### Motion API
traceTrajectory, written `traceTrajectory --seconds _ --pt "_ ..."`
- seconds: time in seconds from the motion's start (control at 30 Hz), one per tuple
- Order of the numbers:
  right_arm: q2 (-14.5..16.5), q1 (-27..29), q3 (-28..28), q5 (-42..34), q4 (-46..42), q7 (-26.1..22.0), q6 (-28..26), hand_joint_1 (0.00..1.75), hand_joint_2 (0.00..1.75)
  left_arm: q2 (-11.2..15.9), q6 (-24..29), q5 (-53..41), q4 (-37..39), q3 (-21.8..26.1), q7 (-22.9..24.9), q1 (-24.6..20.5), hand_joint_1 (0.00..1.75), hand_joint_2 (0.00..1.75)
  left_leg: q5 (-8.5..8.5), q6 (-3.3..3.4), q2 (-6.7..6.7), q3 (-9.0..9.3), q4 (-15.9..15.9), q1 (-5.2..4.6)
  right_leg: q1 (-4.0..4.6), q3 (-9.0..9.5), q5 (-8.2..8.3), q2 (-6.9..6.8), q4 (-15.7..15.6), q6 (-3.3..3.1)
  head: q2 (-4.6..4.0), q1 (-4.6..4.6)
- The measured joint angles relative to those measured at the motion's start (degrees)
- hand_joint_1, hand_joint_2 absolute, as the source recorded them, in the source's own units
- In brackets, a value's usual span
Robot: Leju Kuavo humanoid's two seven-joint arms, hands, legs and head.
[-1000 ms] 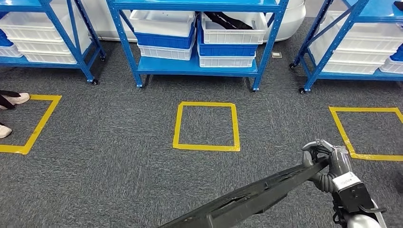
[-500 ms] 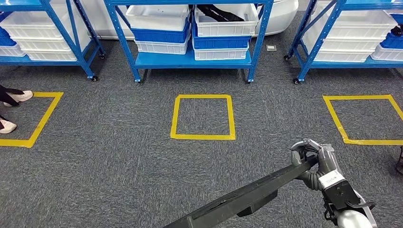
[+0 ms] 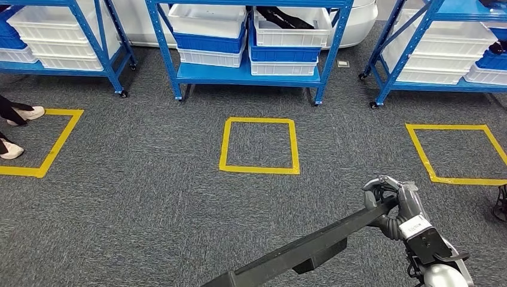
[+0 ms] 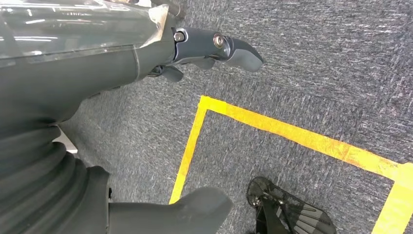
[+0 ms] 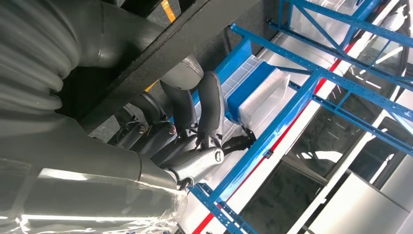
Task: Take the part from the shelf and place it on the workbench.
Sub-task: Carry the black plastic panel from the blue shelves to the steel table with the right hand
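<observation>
Grey carpet (image 3: 149, 197) spreads before the blue shelf (image 3: 251, 75). Well short of the shelf, the right hand (image 3: 394, 203) wraps one end of the long black part (image 3: 311, 245); keep it level while carrying. Left hand (image 4: 214, 48) holds nothing, fingers loose.

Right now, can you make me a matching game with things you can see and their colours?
Things:
1. long part in the right hand
2. shelf frame
3. tape square on the carpet
4. top bin

Colours:
A. yellow
B. white
C. black
D. blue

Pairs: 1-C, 2-D, 3-A, 4-B
</observation>
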Motion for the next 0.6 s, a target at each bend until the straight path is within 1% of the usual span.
traceTrajectory --seconds 0.1,0.37,0.47,0.6 --pt "0.0 0.0 0.0 0.1 0.0 0.0 0.0 1.75 1.75 0.0 0.0 -0.1 0.0 0.0 0.0 0.0 0.0 1.75 0.26 0.27 0.02 -0.46 0.3 -0.08 -0.1 -0.05 0.53 0.0 -0.1 0.63 0.0 -0.01" --pt "0.0 0.0 0.0 0.2 0.0 0.0 0.1 1.75 1.75 0.0 0.0 -0.1 0.0 0.1 0.1 0.0 0.0 1.75 0.27 0.32 0.02 -0.74 0.4 -0.19 -0.14 -0.22 0.6 0.0 -0.1 0.76 0.0 -0.02" --pt "0.2 -0.2 0.1 0.5 0.0 0.0 0.5 1.75 1.75 0.0 0.0 0.0 0.0 0.2 0.4 0.0 0.0 1.75 0.27 0.35 0.0 -0.97 0.5 -0.29 -0.22 -0.39 0.79 0.0 -0.2 1.06 0.0 -0.04" --pt "0.5 -1.3 0.7 0.7 0.5 0.1 1.3 1.75 1.75 0.0 0.2 0.4 0.0 0.8 0.8 0.0 0.0 1.75 0.43 0.61 -0.05 -1.39 0.7 -0.42 -0.39 -0.73 1.1 0.0 -0.2 1.51 0.0 -0.06"
